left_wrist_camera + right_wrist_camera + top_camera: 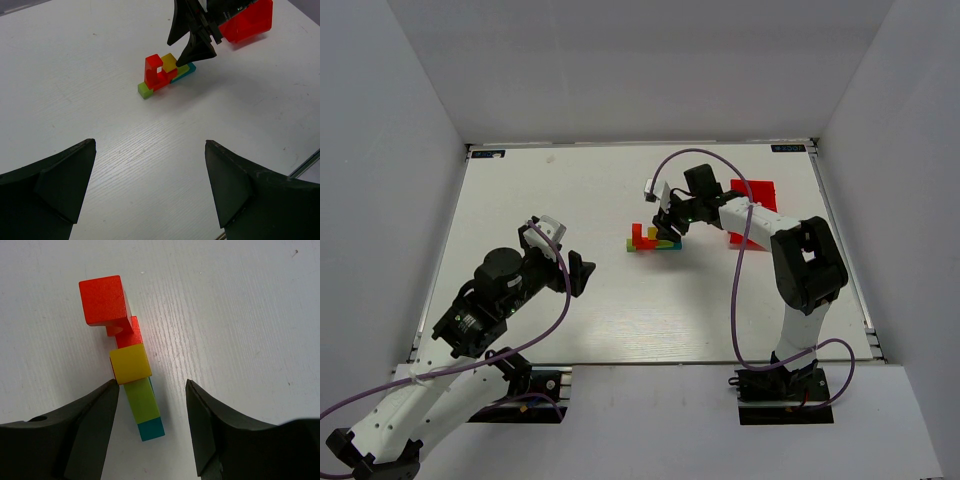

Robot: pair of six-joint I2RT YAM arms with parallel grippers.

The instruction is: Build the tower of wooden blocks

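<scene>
**Operator:** What is nearest to me?

**Spotter:** Your left gripper (150,145). Its jaws are spread fully and hold nothing, and it sits at about 8 o'clock from the wood block tower (653,241).

**Operator:** And the tower?

**Spotter:** It stands on the table (570,200), just right of centre. Green and teal pieces lie low, with red pieces and a yellow cube (130,363) on them.

**Operator:** My right gripper?

**Spotter:** Your right gripper (152,382) is directly above the tower with its jaws partly apart, straddling the green bar (141,401). It grips nothing. One fingertip is at the yellow cube's corner, but I can't tell whether it touches. Farther off, at 2 o'clock, there is a red bin (765,192).
</scene>
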